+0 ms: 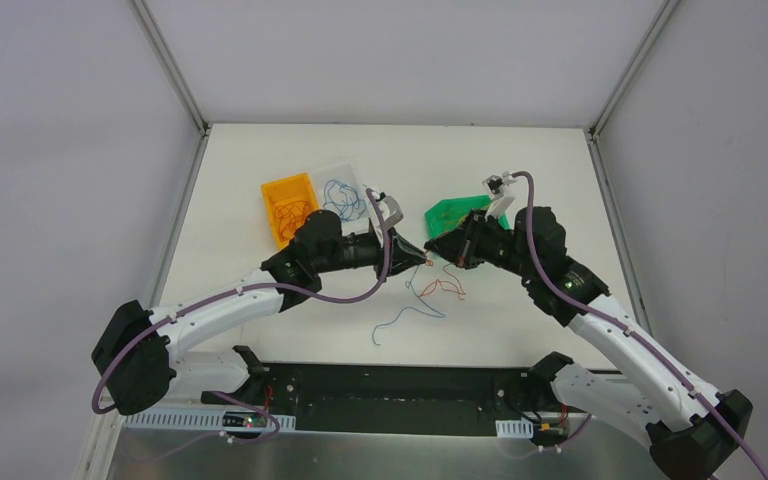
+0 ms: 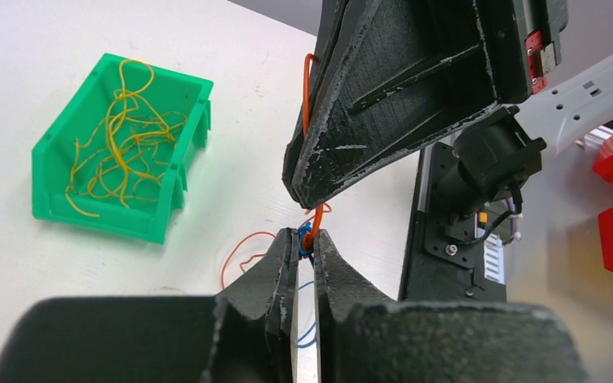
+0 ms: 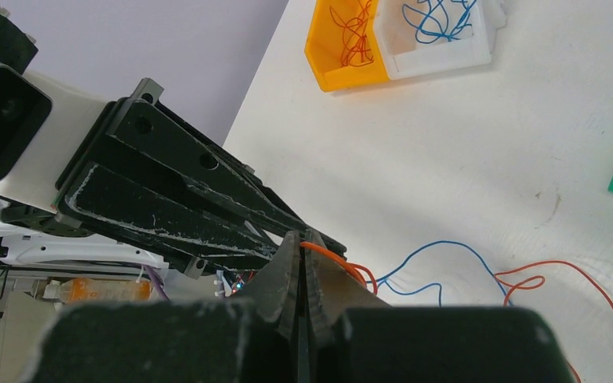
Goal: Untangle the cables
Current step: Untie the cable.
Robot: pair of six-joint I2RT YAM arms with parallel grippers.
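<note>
My left gripper (image 2: 306, 238) pinches the cables (image 1: 444, 288), orange and blue, at its tips; my right gripper (image 3: 302, 242) is clamped on an orange one. Both meet mid-frame overhead, loose loops lying just below.

Bright, even light overhead — soft shadows, blurred foreground.

The left end effector (image 2: 307, 239) and right end effector (image 3: 302, 239) are black, scuffed white. The cables (image 2: 318, 217) at their tips are orange and blue. Past the left tips a green bin (image 2: 96, 211) holds yellow wires (image 2: 124, 136); past the right, an orange bin (image 3: 339, 73) and a white bin (image 3: 439, 62). The bench (image 3: 463, 144) is white.
</note>
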